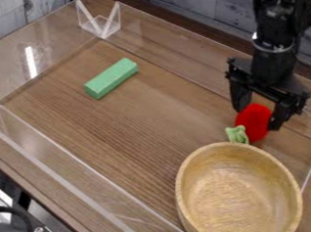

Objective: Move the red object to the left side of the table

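Observation:
The red object (253, 120), a small red toy fruit with a light green leafy end, lies on the right side of the brown wood-grain table (144, 127), just beyond the wooden bowl. My black gripper (265, 106) hangs straight over it, open, with one finger on each side of the fruit's upper part. The fingers (235, 93) do not visibly press on it.
A large wooden bowl (239, 198) sits at the front right, close to the fruit. A green rectangular block (111, 76) lies left of centre. Low clear acrylic walls (45, 146) border the tabletop, with a clear corner piece (98, 19) at the back left.

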